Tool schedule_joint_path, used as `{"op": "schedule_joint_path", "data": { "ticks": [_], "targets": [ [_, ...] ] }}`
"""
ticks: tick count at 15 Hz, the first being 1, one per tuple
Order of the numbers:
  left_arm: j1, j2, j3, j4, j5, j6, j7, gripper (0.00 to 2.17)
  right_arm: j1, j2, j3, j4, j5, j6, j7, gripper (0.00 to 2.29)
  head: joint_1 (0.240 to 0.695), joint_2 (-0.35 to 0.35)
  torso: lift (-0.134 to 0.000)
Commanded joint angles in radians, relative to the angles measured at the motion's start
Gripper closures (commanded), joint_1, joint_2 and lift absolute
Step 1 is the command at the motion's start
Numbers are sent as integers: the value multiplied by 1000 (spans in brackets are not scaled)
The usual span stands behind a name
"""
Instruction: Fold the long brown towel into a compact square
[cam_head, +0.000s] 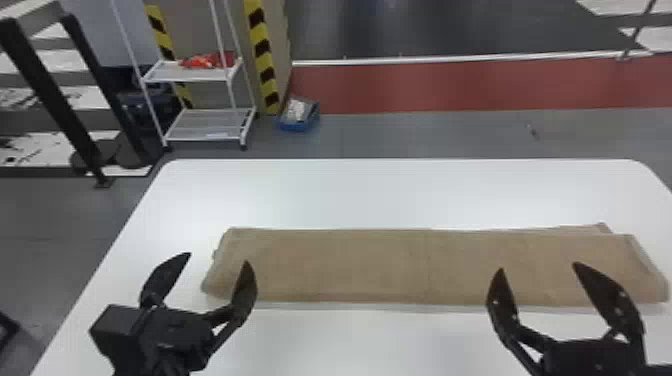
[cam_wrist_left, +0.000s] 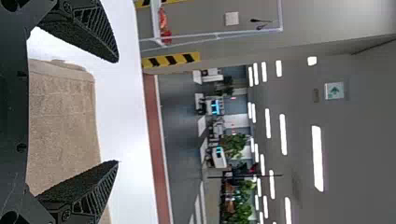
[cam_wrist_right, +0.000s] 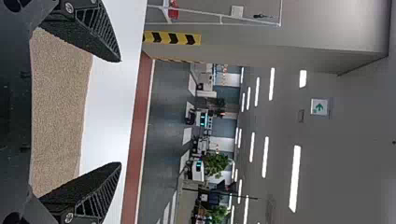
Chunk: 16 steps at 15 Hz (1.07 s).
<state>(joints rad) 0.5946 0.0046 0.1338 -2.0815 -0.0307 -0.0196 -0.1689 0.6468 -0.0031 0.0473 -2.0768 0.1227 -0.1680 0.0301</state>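
Left gripper (cam_head: 218, 258): lower left of the frame, fingers spread, holding nothing.
Right gripper (cam_head: 538, 267): lower right, fingers likewise apart and empty.
Towel (cam_head: 375, 265): long flat strip across the desk (cam_head: 400, 195), centre left to right edge.
Your step: likely folding one end inward; pinch all its layers together, lift low and line up the edges, or the top may slip askew.

Flat black fingers (cam_wrist_left: 91, 189), ribbed sides.
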Motion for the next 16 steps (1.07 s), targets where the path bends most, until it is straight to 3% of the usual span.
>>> {"op": "schedule_joint_path", "data": {
  "ticks": [1,6,8,10,12,16],
  "targets": [
    [-90,-7,26,-9,0,243,-38,107,2,4,-3,0,0,2,-1,90,695,101,-120],
    [-363,-7,121,-5,-11,850,-158,107,-4,4,-1,6,0,2,-1,90,695,122,-120],
    [-423,-7,148,24,-12,881,-166,103,-6,4,-1,8,0,2,-1,90,695,145,-120],
    [-478,-7,158,60,-34,976,-179,103,-9,4,-1,11,0,2,-1,90,695,162,-120],
    [-521,-7,175,100,-15,1108,-215,103,-15,4,-1,18,0,2,-1,90,695,169,-120],
    [-550,-7,184,147,-14,1136,-239,174,-24,4,-1,32,0,2,-1,90,695,163,-120]
  ]
}}
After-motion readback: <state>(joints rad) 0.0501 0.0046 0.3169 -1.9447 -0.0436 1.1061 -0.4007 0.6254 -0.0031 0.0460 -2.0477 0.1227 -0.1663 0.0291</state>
